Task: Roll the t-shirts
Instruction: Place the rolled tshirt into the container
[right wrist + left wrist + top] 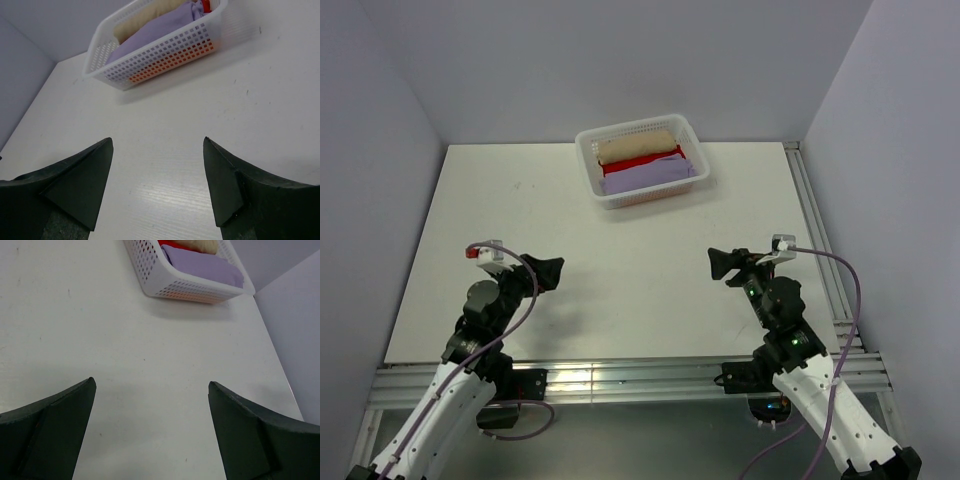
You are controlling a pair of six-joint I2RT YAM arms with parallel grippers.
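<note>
White plastic basket (pixel 588 160) from above: the tan t-shirt (pixel 635 147), red t-shirt (pixel 642 160) and lavender t-shirt (pixel 648 175) lie side by side inside it. The left hand (pixel 548 272) and right hand (pixel 720 264) hover over the surface (pixel 620 260), well apart from the basket.

Left wrist view: the left hand is wide open and empty, with the basket ahead.

Right wrist view: the right hand is open and empty too, facing the basket.

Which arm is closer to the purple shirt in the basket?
Right, by a little. The right fingers hover in front of the lavender t-shirt, slightly to its right; the left fingers hover in front too, farther off to its left.
</note>
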